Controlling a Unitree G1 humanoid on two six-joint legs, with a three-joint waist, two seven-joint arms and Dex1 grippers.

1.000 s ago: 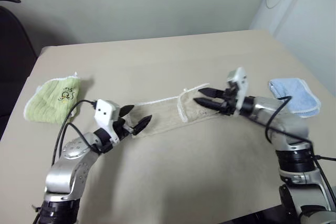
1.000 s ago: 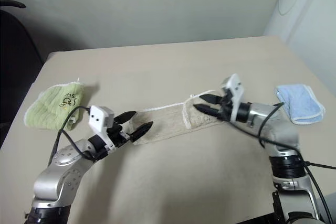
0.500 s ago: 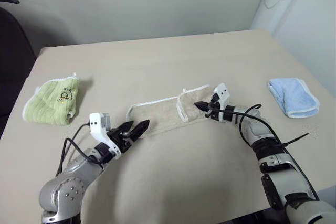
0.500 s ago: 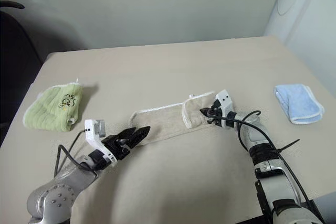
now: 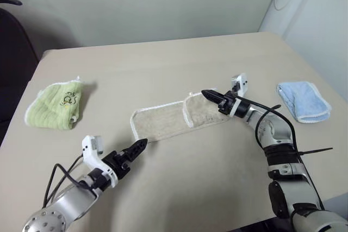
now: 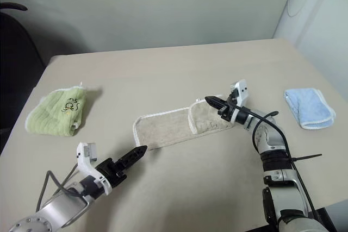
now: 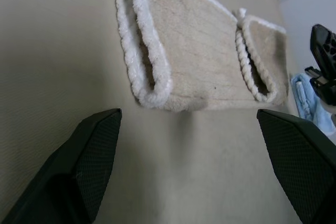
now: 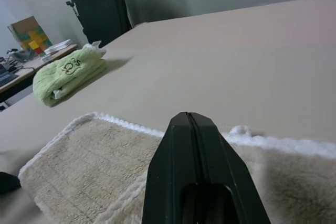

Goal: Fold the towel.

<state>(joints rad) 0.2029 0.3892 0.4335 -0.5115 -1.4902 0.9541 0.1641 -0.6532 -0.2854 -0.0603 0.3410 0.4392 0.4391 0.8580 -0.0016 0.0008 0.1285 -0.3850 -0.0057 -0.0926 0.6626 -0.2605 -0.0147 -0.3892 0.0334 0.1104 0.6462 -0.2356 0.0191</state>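
Observation:
The beige towel point(image 5: 163, 120) lies flat mid-table as a long strip with white corded edging, its right end doubled over. My right gripper point(image 5: 208, 95) is shut, pointing level just over that doubled right end near the far edge; the right wrist view shows its fingers point(image 8: 189, 129) pressed together above the pile, nothing visibly pinched. My left gripper point(image 5: 140, 144) sits nearer the table's front, short of the towel's left end point(image 7: 149, 85). It is open, its fingers point(image 7: 94, 145) spread wide with bare table between them.
A folded light green cloth point(image 5: 54, 104) lies at the table's left side and a folded light blue cloth point(image 5: 303, 100) at the right. A black chair point(image 5: 11, 52) stands beyond the left edge. The table point(image 5: 190, 183) has bare room in front of the towel.
The right gripper went from open to shut and moved down and forward over the towel's right end. The left gripper drew back from the towel's left end and rolled, staying open.

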